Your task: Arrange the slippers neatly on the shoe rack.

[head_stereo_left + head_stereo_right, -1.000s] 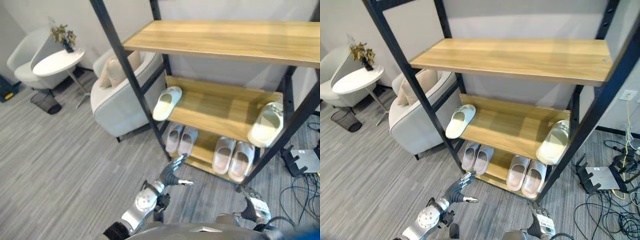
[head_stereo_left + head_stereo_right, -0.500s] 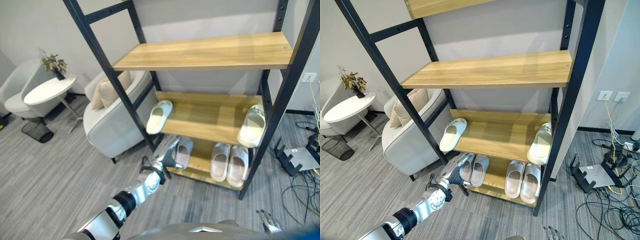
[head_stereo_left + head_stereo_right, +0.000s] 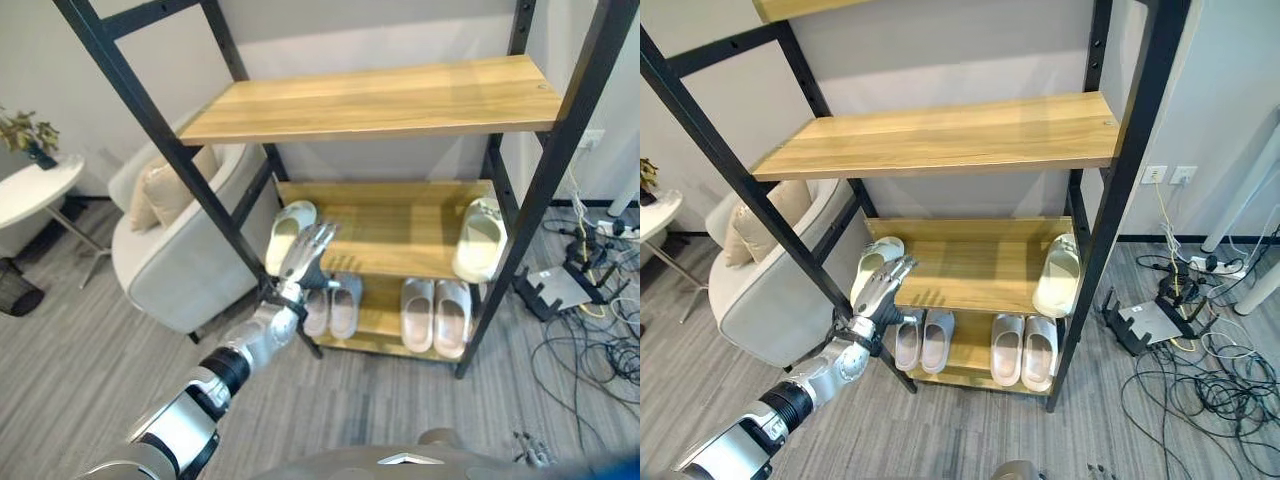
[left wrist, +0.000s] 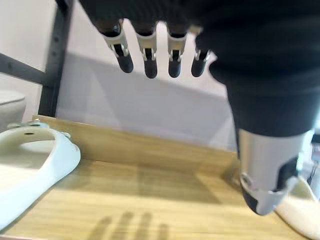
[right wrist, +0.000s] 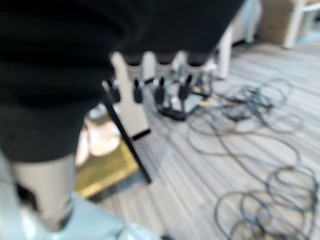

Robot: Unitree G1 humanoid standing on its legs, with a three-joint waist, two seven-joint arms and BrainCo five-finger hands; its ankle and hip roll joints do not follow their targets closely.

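**Left hand reaching toward the middle shelf, holding nothing**

The left hand [image 3: 307, 252] is hovering with its fingers spread straight, in front of the left end of the middle wooden shelf [image 3: 400, 235] of the black-framed shoe rack [image 3: 160, 140], and it is gripping nothing. In the left wrist view the fingertips [image 4: 150, 67] are hanging above the bare planks, apart from the wood.

One off-white foam slipper [image 3: 287, 232] is lying at the shelf's left end, its heel jutting past the front edge, just beside the hand. A second off-white foam slipper [image 3: 479, 238] is sitting at the right end, close against the right post and also overhanging the front edge. Between the two, the wide middle of the shelf is lying bare.

On the bottom shelf [image 3: 960, 372], a pale grey pair of slippers [image 3: 923, 341] is sitting side by side on the left and a pale beige pair of slippers [image 3: 1024, 351] on the right, with a gap between the pairs.

The top wooden shelf [image 3: 370, 100] is carrying nothing. A light grey armchair [image 3: 165, 255] is standing just beside the rack's left post.

The right hand [image 5: 150, 85] is hanging low over grey floor, its fingers relaxed and empty.
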